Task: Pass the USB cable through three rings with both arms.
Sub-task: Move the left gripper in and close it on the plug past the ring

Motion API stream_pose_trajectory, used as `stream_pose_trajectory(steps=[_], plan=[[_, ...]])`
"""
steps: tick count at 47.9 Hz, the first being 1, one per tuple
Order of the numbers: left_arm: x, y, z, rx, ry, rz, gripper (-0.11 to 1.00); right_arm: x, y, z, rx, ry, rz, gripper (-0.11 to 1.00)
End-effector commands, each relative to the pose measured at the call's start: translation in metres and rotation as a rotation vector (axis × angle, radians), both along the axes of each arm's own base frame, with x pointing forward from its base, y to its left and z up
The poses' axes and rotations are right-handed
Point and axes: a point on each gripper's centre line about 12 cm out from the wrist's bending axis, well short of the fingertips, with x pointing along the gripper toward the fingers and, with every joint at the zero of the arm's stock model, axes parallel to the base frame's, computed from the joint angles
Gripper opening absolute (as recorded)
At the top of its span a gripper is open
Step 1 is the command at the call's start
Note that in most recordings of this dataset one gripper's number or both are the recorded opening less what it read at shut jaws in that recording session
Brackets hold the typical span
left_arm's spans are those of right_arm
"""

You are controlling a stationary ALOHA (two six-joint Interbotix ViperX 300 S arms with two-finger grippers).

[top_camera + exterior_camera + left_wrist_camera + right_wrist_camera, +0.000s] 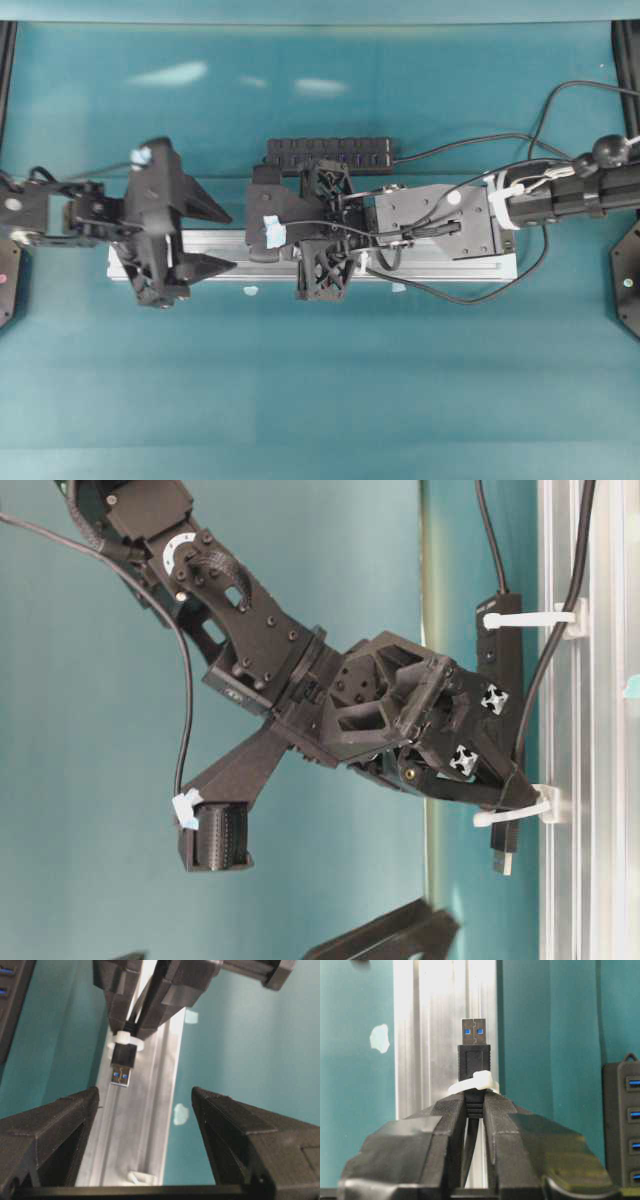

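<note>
My left gripper [205, 240] hangs over the left end of the silver rail [470, 268], jaws spread wide with nothing between them; from my left wrist camera its two fingers [50, 1130] frame the rail at five and seven o'clock, and the USB plug [122, 1065] sits ahead at about eleven o'clock, well apart from them. A small whitish ring [140, 1177] stands on the rail at six o'clock in that view, between my open fingers. Moving right, my right gripper [265, 235] is clamped tight on the USB cable [470, 290] just behind the plug, above the middle of the rail. In my right wrist view the plug [474, 1052] points to twelve o'clock, its metal tip with blue inside showing, and a pale ring [475, 1082] wraps the plug body right at my fingertips [450, 1110]. From table level, the cable runs along the rail through a second ring [530, 618] at two o'clock and the ring at the plug [515, 812] at four o'clock. The black hub bar [330, 153] lies just beyond the rail, and the cord loops off toward three o'clock past my right arm [570, 195].
</note>
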Motion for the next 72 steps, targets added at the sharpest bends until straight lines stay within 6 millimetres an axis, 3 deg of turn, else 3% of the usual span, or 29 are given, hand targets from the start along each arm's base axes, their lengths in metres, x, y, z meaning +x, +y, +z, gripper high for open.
stream_pose_trajectory(steps=[1, 17, 31, 52, 72], plan=[[0.009, 0.002, -0.001, 0.023, -0.009, -0.012, 0.85, 0.002, 0.002, 0.017, 0.010, -0.052, -0.005, -0.08], [0.034, 0.014, -0.020, 0.065, 0.003, -0.019, 0.85, 0.000, 0.004, 0.015, 0.021, -0.052, -0.014, -0.08], [0.039, 0.014, -0.035, 0.063, 0.011, -0.020, 0.85, 0.001, 0.006, 0.017, 0.024, -0.073, -0.005, -0.08], [0.037, 0.014, -0.035, 0.064, 0.003, -0.020, 0.75, -0.001, 0.006, 0.015, 0.025, -0.068, -0.005, -0.08], [0.041, 0.015, -0.029, 0.070, -0.033, -0.018, 0.75, 0.000, 0.007, 0.016, 0.027, -0.078, -0.002, -0.08]])
